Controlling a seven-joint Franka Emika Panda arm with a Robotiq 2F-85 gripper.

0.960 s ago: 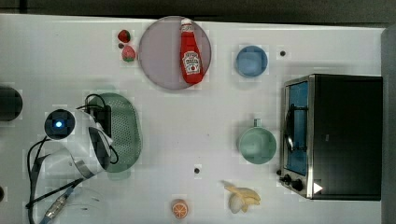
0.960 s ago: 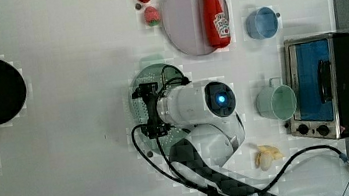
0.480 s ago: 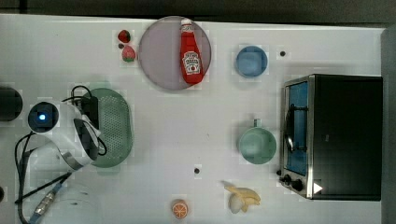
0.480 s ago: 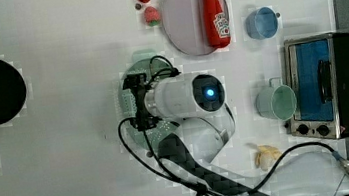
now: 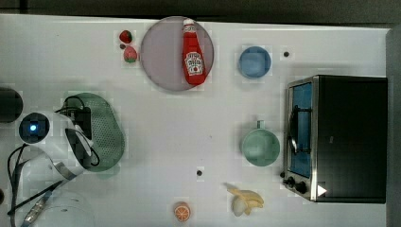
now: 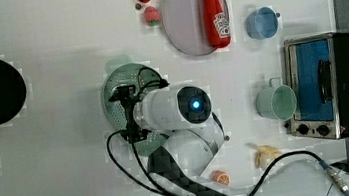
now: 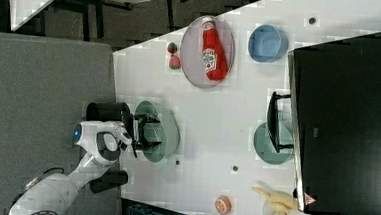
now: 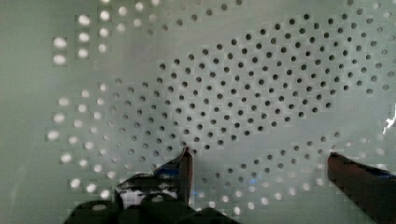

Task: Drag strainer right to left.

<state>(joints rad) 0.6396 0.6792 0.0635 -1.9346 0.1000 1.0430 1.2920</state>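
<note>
My end effector (image 8: 259,163) sits inside the strainer (image 5: 106,130), fingers spread apart and down at its perforated floor, clamping nothing. I judge the drag to be in hand and well along: the strainer lies near the top view's left end of the desk (image 5: 189,137), far from the mug (image 5: 260,146) and toaster oven (image 5: 335,137). Next I should keep pressing low and sideways so the bowl slides without tipping. The desk is smooth and white; dark floor (image 7: 44,88) lies beyond its edge in the right view.
</note>
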